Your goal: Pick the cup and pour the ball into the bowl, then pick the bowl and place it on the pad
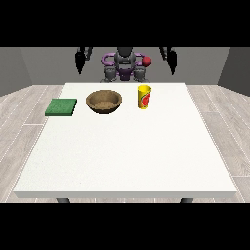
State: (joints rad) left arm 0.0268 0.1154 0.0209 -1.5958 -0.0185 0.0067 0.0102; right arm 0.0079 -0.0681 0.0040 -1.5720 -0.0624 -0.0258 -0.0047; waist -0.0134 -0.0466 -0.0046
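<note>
The yellow cup (144, 96) stood on the white surface (127, 156), beside the brown bowl (104, 101). The green pad (61, 107) lay farther left. Both hands (79, 60) (170, 59) hung up high; I cannot tell about their fingers.

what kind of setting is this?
Looks like a bare tabletop test room: a large white table on wood-plank flooring with grey walls, holding only a cup, bowl and green pad.

Upright yellow cup (144, 96) beside brown bowl (104, 101)
</note>
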